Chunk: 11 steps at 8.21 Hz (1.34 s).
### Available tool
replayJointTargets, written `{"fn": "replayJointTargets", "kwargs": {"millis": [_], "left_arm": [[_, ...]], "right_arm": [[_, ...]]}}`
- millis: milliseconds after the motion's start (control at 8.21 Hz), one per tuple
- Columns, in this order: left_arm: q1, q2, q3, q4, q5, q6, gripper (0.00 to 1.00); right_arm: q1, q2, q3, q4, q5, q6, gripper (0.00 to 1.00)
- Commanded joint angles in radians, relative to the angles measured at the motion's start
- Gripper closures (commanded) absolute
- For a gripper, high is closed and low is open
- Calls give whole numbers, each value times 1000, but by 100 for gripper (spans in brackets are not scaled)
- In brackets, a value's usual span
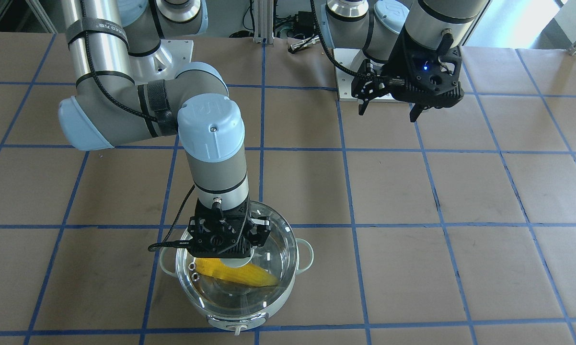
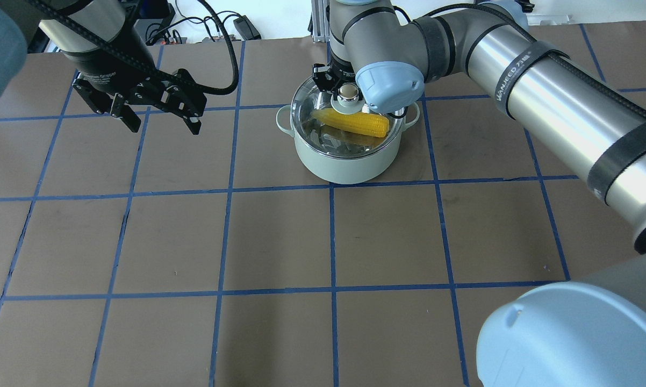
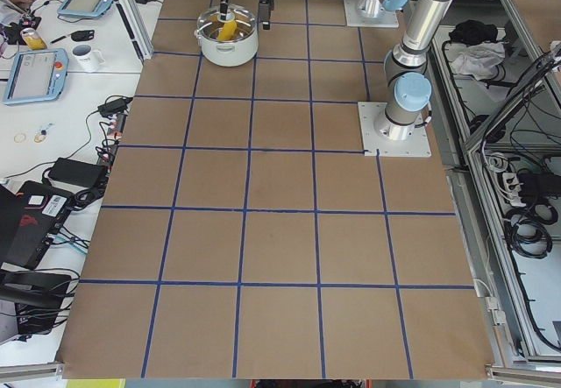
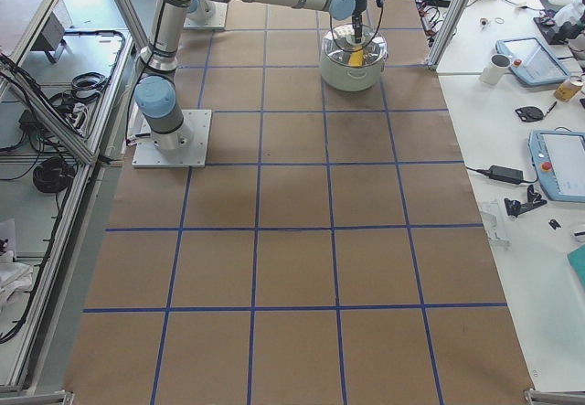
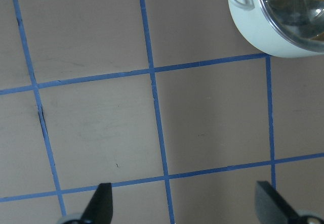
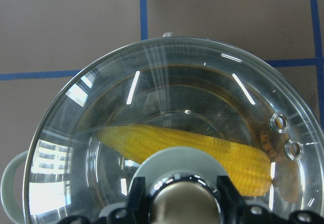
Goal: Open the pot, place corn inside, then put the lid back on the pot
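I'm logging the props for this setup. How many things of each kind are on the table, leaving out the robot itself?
Pale mint-green round pot: 1
Clear glass dome lid: 1
Bright yellow ear of corn: 1
Total: 3

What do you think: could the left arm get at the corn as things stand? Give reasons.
Probably not. The corn lies in the pot under the glass lid, whose knob the right gripper clasps. The left gripper hangs open, well aside.
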Motion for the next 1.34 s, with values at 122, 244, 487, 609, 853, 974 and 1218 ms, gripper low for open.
{"fn": "replayJointTargets", "kwargs": {"millis": [122, 244, 487, 609, 853, 974, 1218], "left_arm": [[29, -3, 1, 13, 0, -49, 0], [38, -3, 0, 37, 0, -49, 0], [38, -5, 0, 48, 17, -79, 0], [38, -6, 0, 46, 17, -141, 0], [38, -8, 0, 46, 20, -147, 0], [38, -9, 0, 46, 20, -149, 0], [38, -11, 0, 46, 20, -146, 0]], "right_arm": [[0, -1, 16, -20, -3, -1, 66], [0, -2, 16, -19, -1, 2, 13], [-2, -24, 14, -17, -3, -6, 0], [-3, -50, 17, -7, -6, -15, 0], [-37, -213, 81, 108, -7, -21, 0], [-93, -322, 137, 192, -4, -31, 0], [-213, -520, 183, 426, 0, -137, 0]]}}
